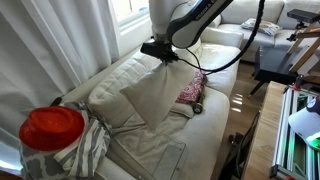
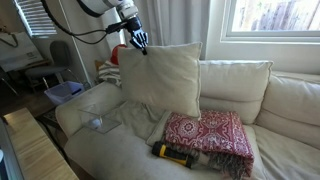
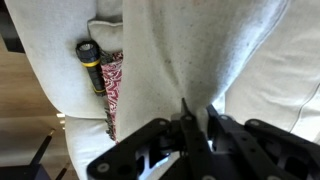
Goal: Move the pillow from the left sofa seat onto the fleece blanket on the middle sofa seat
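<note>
The cream-white pillow (image 2: 160, 78) hangs upright by its top edge, lifted above the sofa seat (image 2: 110, 145). It shows in both exterior views (image 1: 145, 95) and fills the wrist view (image 3: 195, 50). My gripper (image 2: 138, 42) (image 1: 165, 55) (image 3: 198, 110) is shut on that edge. The red-pink fleece blanket (image 2: 208, 135) lies folded on the seat beside the pillow's lower edge. It peeks out behind the pillow in an exterior view (image 1: 192, 90) and shows as a strip in the wrist view (image 3: 112, 90).
A black and yellow flashlight (image 2: 175, 153) (image 3: 90, 62) lies in front of the blanket. A shiny red hat (image 1: 52, 128) on striped cloth sits close to the camera. An office chair (image 2: 62, 70) and a wooden table (image 2: 30, 150) stand beside the sofa arm.
</note>
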